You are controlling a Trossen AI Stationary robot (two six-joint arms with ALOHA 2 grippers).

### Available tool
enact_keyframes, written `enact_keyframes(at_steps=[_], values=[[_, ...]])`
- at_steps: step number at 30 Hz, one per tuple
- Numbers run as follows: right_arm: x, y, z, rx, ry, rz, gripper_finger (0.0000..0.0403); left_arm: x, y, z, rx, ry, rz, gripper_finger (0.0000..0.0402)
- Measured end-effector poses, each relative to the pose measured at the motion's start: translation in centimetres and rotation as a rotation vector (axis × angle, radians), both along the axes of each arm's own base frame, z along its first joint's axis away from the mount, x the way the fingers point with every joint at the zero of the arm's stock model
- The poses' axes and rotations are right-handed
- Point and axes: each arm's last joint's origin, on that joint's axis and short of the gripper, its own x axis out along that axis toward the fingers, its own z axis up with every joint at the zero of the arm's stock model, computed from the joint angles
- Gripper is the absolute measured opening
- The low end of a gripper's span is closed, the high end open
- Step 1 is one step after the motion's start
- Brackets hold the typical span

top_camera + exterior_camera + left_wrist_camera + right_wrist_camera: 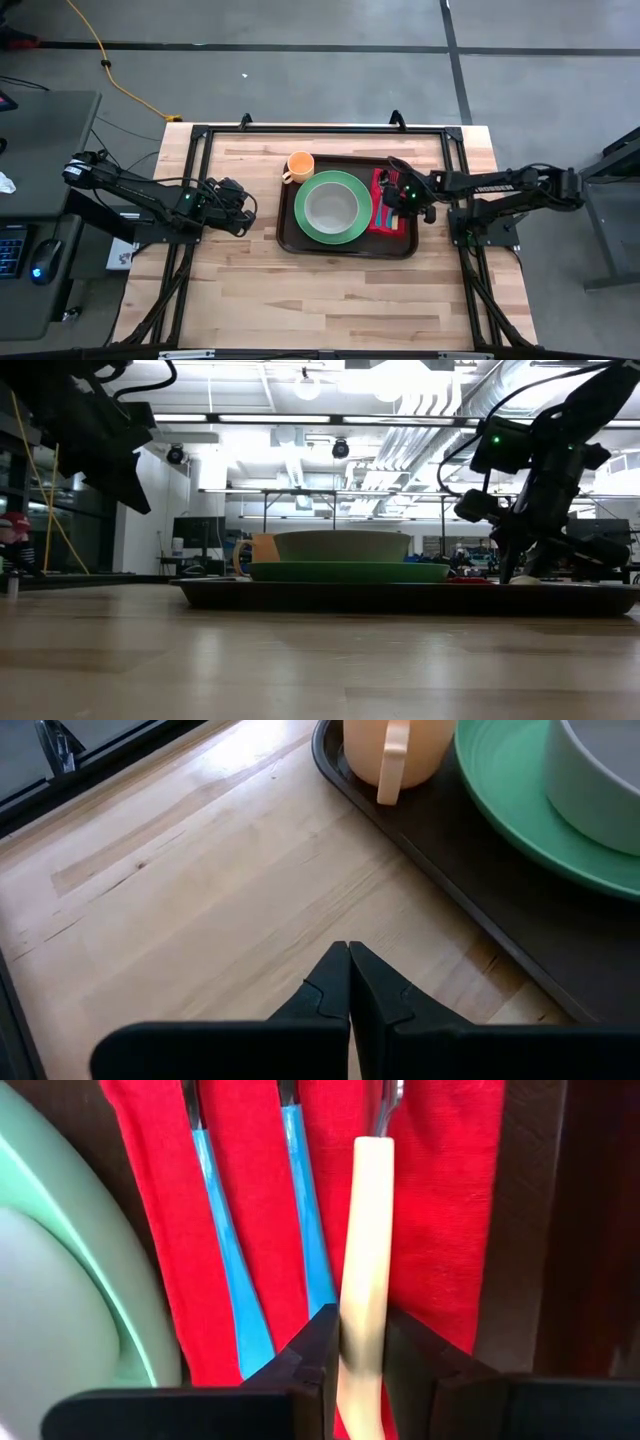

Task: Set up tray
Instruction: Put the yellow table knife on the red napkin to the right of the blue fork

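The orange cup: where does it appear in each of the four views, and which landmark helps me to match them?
High view: orange cup stands in the tray's far left corner, beside the green plate.
Low view: only its handle side shows, left of the plate and bowl.
Left wrist view: top centre, handle toward the camera.
Right wrist view: not in it.
Shared landmark: the green plate.
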Motion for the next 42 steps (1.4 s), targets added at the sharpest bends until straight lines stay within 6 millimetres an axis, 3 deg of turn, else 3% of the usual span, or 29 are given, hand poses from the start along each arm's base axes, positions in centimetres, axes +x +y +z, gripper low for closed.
enact_keyframes(at_steps=[10,27,42], values=[[-0.05,-0.08,0.01,0.012,-0.01,0.027,0.0055,0.0,0.0,0.0,0.001,-0.001,0.0,0.0031],[-0.08,-0.08,0.01,0.011,-0.005,0.019,0.0114,0.01,0.0,0.01,0.001,-0.001,0.001,0.0031],[-0.37,-0.72,0.06,0.08,-0.039,0.039,0.0091,0.01,0.0,0.01,0.001,-0.001,0.001,0.0031]])
